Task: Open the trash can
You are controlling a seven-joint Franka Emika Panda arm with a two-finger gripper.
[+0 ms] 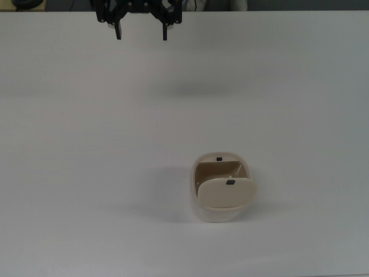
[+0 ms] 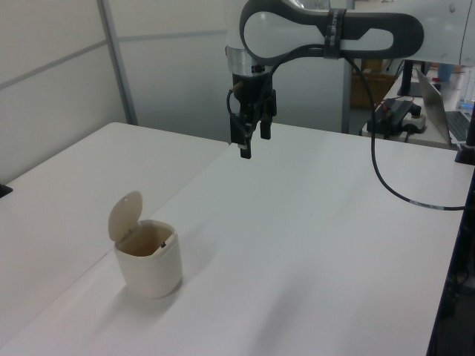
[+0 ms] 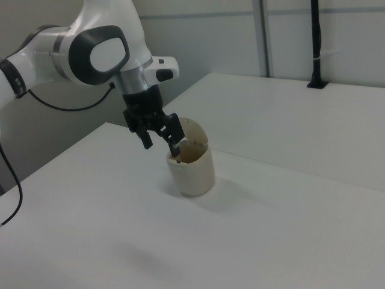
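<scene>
The trash can (image 1: 222, 187) is a small cream-beige bin standing on the white table, also visible as trash can (image 2: 150, 259) and trash can (image 3: 192, 168). Its hinged lid (image 2: 125, 216) stands raised, so the brown inside shows, with a small black button (image 1: 219, 158) on the rim. My gripper (image 1: 141, 33) hangs high above the table at the top view's upper edge, far from the bin. Its fingers are spread wide with nothing between them. The gripper (image 2: 252, 144) sits well to the left view's upper right of the bin. In the right view the gripper (image 3: 161, 144) overlaps the bin only by line of sight.
The white table (image 1: 86, 144) spans the whole top view. A seam between two tabletops (image 2: 200, 174) runs past the bin in the left view. A black cable (image 2: 386, 178) hangs off the arm, with a laptop (image 2: 445, 111) and gear at the far right.
</scene>
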